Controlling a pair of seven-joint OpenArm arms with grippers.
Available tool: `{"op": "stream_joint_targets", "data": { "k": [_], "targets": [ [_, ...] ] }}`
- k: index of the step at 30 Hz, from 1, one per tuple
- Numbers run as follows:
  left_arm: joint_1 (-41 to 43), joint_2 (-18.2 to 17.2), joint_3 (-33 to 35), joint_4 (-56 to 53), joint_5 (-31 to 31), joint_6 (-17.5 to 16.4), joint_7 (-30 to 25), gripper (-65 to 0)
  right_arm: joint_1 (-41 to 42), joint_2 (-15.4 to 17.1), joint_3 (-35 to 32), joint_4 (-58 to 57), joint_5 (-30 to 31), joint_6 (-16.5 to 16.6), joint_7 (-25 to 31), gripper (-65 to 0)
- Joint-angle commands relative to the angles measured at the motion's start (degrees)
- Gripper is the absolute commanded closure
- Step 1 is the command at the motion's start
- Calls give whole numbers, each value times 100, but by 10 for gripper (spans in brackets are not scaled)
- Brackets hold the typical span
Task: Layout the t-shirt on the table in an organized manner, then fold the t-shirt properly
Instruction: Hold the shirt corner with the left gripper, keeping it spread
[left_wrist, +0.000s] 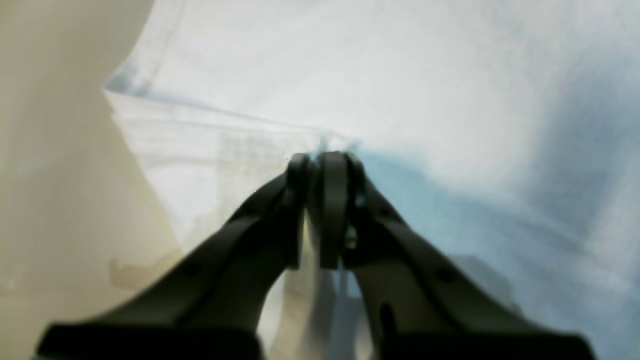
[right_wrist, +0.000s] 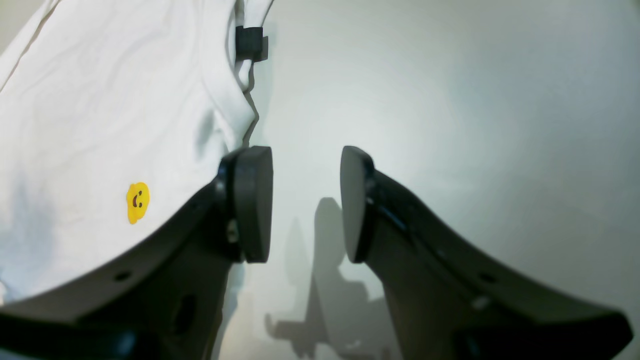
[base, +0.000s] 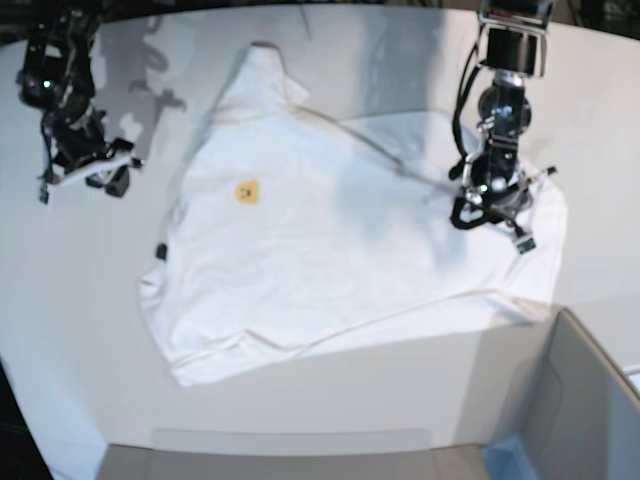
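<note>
Base view showed the t-shirt (base: 330, 250) spread plain side up across the table (base: 60, 300), a yellow-orange label (base: 246, 192) on its upper part and a small black tag (base: 161, 251) at its edge. The left gripper (base: 490, 215) reached steeply down onto the cloth near its far hem; its wrist view had the jaws pinched together on a fold of fabric. Farther off, the right gripper (base: 105, 172) hung over bare table beside the shirt, jaws apart with nothing between them.

t-shirt (base: 330, 250): 1 | table (base: 60, 300): 1 | end effectors: 2 (left end effector (base: 490, 215), right end effector (base: 105, 172)) | grey box (base: 590, 400): 1
</note>
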Motion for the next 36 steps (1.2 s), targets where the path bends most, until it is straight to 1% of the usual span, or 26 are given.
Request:
{"op": "stream_joint_targets", "data": {
  "k": [1,7,13,22,25,28,30,32,36],
  "targets": [
    [-77,-47,-18,66,67,30,15,-55,23,72,48,83,13,32,108,-230],
    [28,-47,-53,488,67,30,50,-34,23,63,48,83,13,32,108,-230],
    [134,-47,-62,1077,94,38,59,-33,23,63,48,83,13,32,108,-230],
    [318,-65,-71,1384,94,38,121,-37,23,63,48,83,13,32,108,-230],
    [283,-65,-9,1191,76,38,147,-75,23,63,48,83,13,32,108,-230],
    [274,-56,-9,1130,76,38,59,-164,23,54,48,83,13,32,108,-230],
    [274,-65,0,1103,76,38,-46,-207,23,54,48,83,13,32,108,-230],
    [274,-65,0,1006,76,38,-99,-220,23,54,48,83,13,32,108,-230],
    [178,-65,0,804,67,30,-108,-218,23,54,48,83,13,32,108,-230]
  ]
}}
